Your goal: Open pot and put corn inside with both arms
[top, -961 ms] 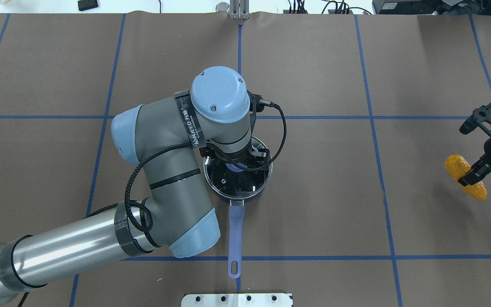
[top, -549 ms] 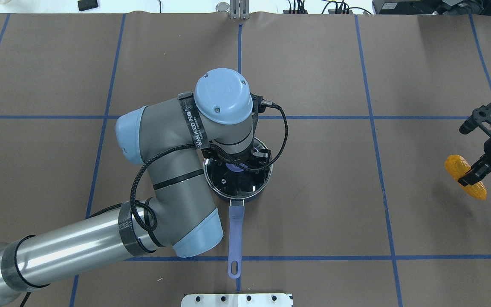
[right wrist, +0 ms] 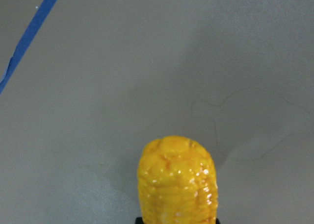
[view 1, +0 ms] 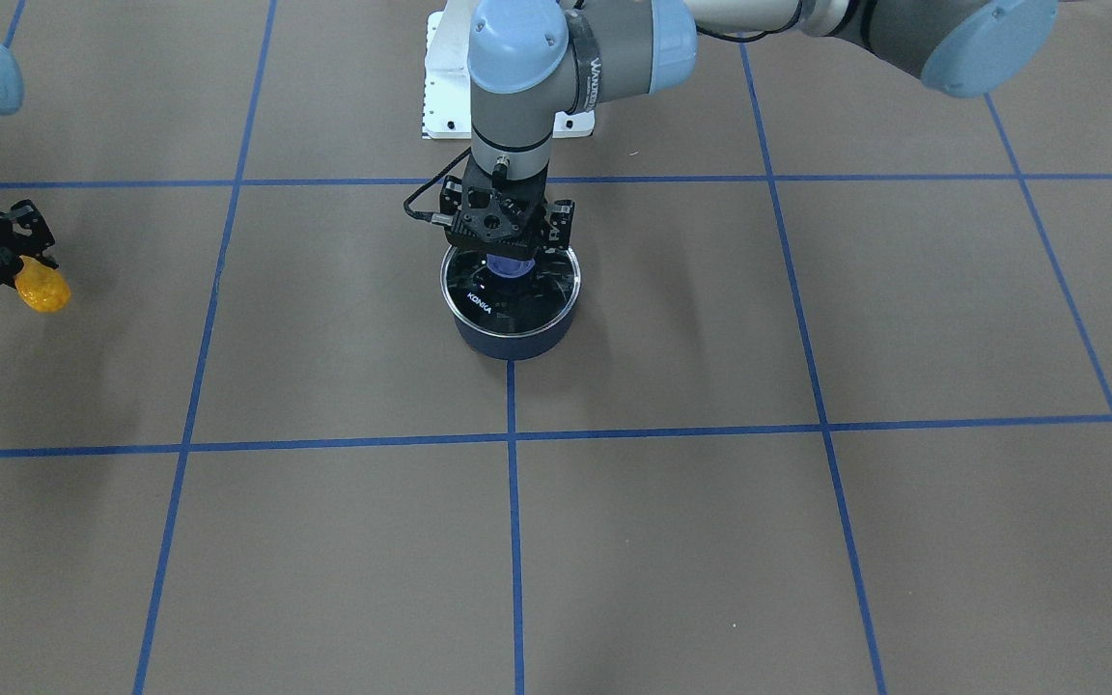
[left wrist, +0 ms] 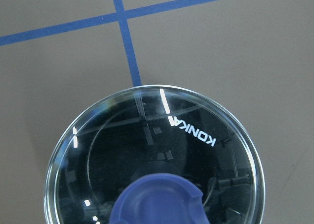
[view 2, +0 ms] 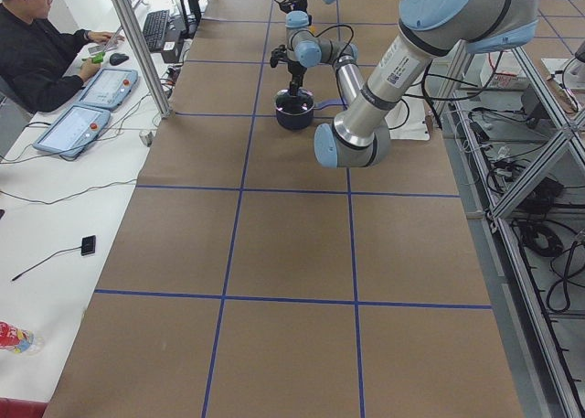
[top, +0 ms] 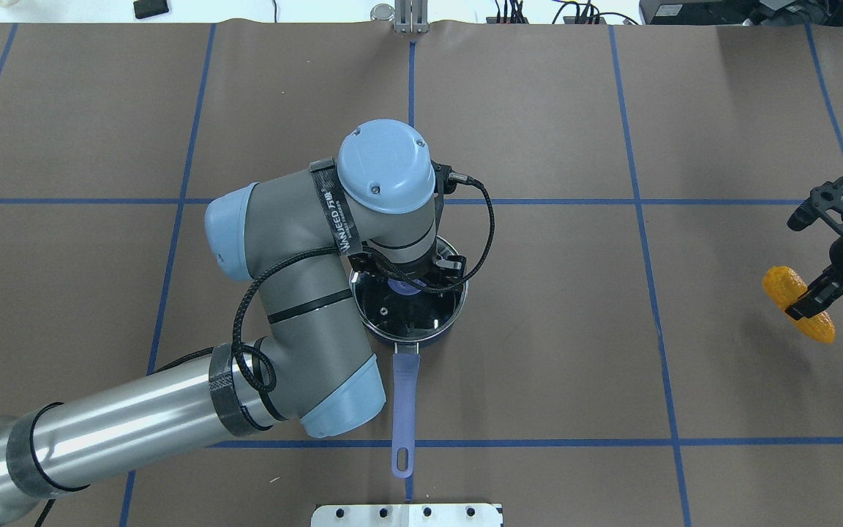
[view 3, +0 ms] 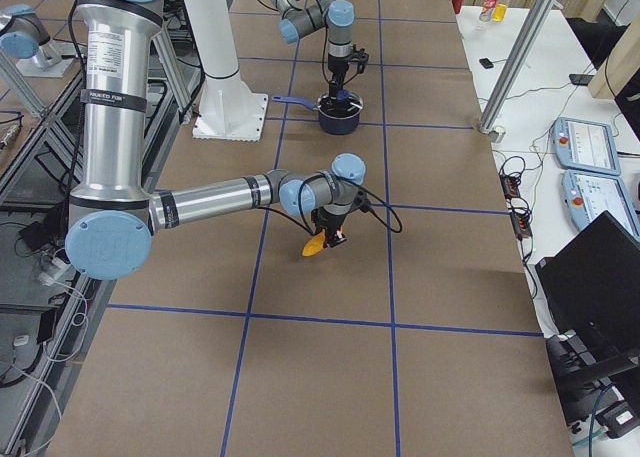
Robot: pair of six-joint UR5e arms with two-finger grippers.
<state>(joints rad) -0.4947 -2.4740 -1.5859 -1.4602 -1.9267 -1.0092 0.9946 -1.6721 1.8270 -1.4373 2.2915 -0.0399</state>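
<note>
**Lidded pot at mid-table, corn gripped well off to the right**

We see the pot (view 1: 514,344), a small round saucepan with a dark navy wall. It stands upright near the middle of the table on a blue line. Its long, straight, matte lavender-blue handle (top: 405,406) points back toward the robot's base. A round clear glass lid (left wrist: 206,136) sits flat on the rim and closes the pot. The glass is glossy, throws back strips of light and carries the white word KONKA. A smooth, rounded blue-violet knob (left wrist: 159,200) rises from the lid's centre.

The left gripper (view 1: 510,259) hangs straight down over the lid, its black fingers on either side of the knob. We cannot tell whether they are pressing on it, since the wrist camera shows only the knob and the glass.

The corn (top: 780,282) is a short yellow-orange cob with a shiny, bumpy skin of kernel rows. It is well apart from the pot, off to the right. The right gripper (top: 811,298) has its black fingers clamped across the cob's middle, so both ends stick out. In the right wrist view one rounded end of the cob (right wrist: 178,184) points away from the camera over the bare surface.

The table (top: 538,344) is covered in flat, matte brown sheeting divided into large squares by blue tape lines (top: 637,201).
</note>
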